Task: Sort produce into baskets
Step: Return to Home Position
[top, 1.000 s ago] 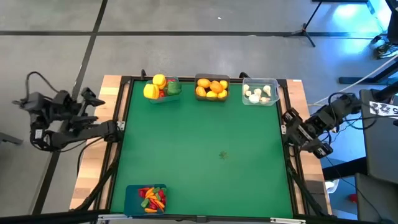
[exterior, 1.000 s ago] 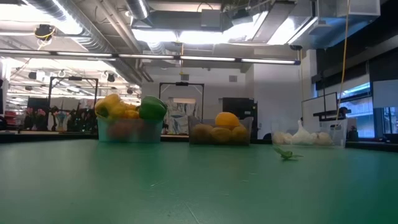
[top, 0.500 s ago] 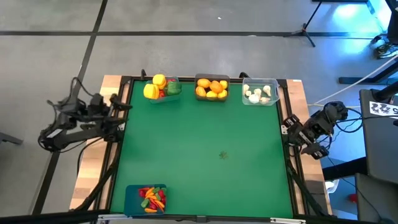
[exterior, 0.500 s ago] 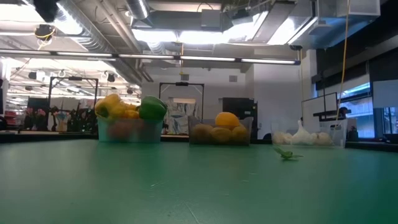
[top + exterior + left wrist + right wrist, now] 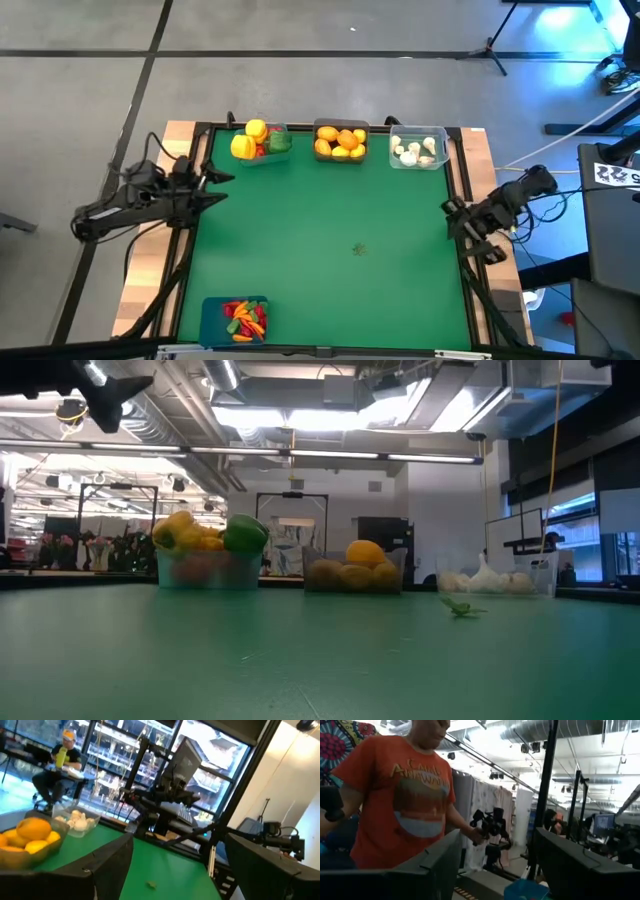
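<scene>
Both arms have swung in toward the table since 1 second ago; the bins and produce lie as they did. The left gripper now hangs over the table's left edge, with its arm stretched out behind it off the table. It points across the mat toward the right side, and the low view shows it high above the mat. Its 2 fingers stand wide apart, holding nothing. The right gripper sits at the right edge and points left, its fingers also wide apart and empty.

Between the 2 grippers the green mat is open, bar 1 small green scrap right of centre, too small to tell which way it lies.

3 bins stand in a row along the far edge, long sides parallel to it:
- The teal bin has peppers heaped above its rim.
- The dark grey bin holds oranges and lemons.
- The clear bin holds garlic.

The blue bin stands at the near edge, left of centre, and holds chillies and carrots lying at mixed angles.
</scene>
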Robot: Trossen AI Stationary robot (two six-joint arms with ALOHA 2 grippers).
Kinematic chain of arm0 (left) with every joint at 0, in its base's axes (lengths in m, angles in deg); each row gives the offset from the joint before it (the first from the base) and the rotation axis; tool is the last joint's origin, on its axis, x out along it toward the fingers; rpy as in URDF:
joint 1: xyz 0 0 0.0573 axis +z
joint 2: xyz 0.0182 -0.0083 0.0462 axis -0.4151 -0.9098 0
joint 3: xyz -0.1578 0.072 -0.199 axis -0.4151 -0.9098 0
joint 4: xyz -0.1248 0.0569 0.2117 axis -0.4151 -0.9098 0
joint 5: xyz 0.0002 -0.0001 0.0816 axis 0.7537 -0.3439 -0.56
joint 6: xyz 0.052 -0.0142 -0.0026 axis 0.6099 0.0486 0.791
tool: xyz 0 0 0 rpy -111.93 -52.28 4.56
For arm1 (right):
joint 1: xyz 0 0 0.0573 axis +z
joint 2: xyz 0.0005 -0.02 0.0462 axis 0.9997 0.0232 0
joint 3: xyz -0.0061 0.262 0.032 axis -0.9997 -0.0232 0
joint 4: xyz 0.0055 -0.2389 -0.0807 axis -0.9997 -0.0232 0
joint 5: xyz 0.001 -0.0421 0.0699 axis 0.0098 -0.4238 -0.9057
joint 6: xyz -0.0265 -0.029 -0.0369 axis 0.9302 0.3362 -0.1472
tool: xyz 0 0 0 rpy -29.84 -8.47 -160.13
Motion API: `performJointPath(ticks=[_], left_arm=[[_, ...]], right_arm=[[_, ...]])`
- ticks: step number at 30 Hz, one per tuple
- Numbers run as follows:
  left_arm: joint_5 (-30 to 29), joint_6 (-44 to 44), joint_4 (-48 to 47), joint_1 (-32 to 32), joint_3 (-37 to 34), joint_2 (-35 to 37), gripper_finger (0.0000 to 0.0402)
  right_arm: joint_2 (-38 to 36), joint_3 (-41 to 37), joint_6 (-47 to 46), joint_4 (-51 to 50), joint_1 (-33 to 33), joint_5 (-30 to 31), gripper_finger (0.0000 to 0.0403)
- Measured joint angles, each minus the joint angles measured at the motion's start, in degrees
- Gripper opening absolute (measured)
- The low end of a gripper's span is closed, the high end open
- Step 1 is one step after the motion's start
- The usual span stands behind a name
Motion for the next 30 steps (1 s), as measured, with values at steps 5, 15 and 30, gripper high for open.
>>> performJointPath(ticks=[5,15,30], left_arm=[[-0.2,-0.5,5.6,-1.4,-4.5,0.0,0.0308],[-4.7,-1.2,17.3,-10.1,-13.1,0.0,0.0308],[-27.9,4.9,19.2,-29.0,-19.1,0.0,0.0308]], right_arm=[[0.0,-9.1,-0.1,13.1,0.0,0.5,0.0246],[0.0,-10.2,-1.4,13.3,0.0,9.5,0.0246],[0.0,-10.2,1.2,1.7,0.0,24.7,0.0246]])
